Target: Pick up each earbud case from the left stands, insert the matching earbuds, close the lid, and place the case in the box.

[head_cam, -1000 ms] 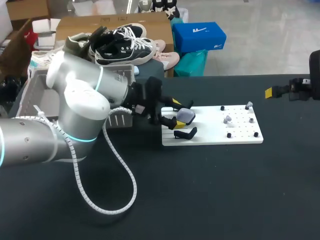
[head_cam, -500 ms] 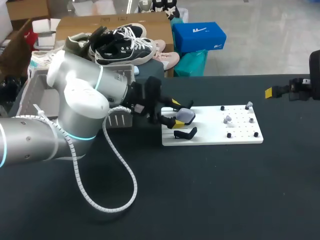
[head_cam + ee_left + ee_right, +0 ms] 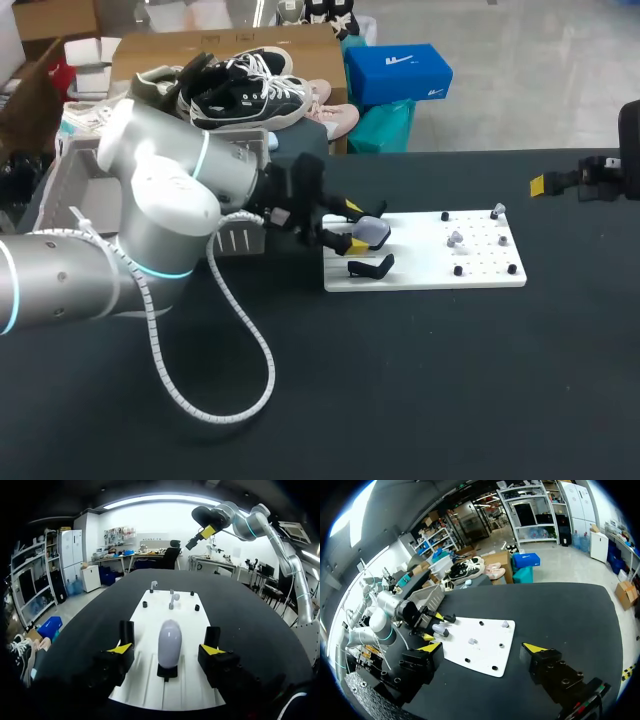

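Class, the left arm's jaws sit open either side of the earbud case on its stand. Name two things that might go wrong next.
1. The earbud case looks smooth and rounded; if the open left jaws close off-centre, it may squirt out or topple from its stand.
2. A tilted lift might jolt the white board, shaking the small earbuds off their pegs.

Overhead plus wrists, common earbud case point(image 3: 372, 232)

Board point(image 3: 430, 262) lay mid-table, right of my left arm. Case point(image 3: 169, 641) stood on the board's left-end stand, between my left gripper's point(image 3: 355, 226) fingers, clear of both. Second stand point(image 3: 370, 267) just in front. Earbuds point(image 3: 455, 240) on the board's right end. Right gripper point(image 3: 482, 649) well off to the right.
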